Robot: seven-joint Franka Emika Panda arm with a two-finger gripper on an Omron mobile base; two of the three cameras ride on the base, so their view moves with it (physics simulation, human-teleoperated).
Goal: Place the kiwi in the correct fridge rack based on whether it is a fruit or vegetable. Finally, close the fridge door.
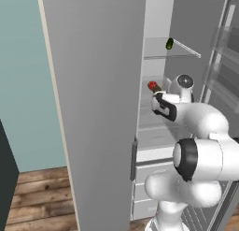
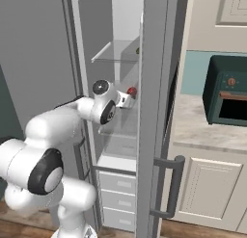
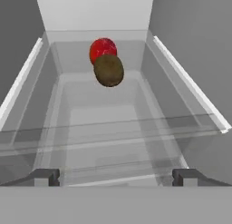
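Kiwi (image 3: 108, 70) sits far back on the fridge shelf (image 3: 104, 128) against a red fruit (image 3: 103, 48), my gripper (image 3: 116, 177) wide open and empty; I'd judge it light, soft, roll-prone, best pinched across its middle.

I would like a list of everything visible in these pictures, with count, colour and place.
kiwi: one, brown, on the fridge rack, in front of the red fruit
red fruit: one, red, at the rack's back
green item: one, dark green, upper shelf
fridge: one, grey, door open
drawers: white, at fridge bottom
oven: one, dark green, on counter
gripper: one, dark tips, open, before the rack
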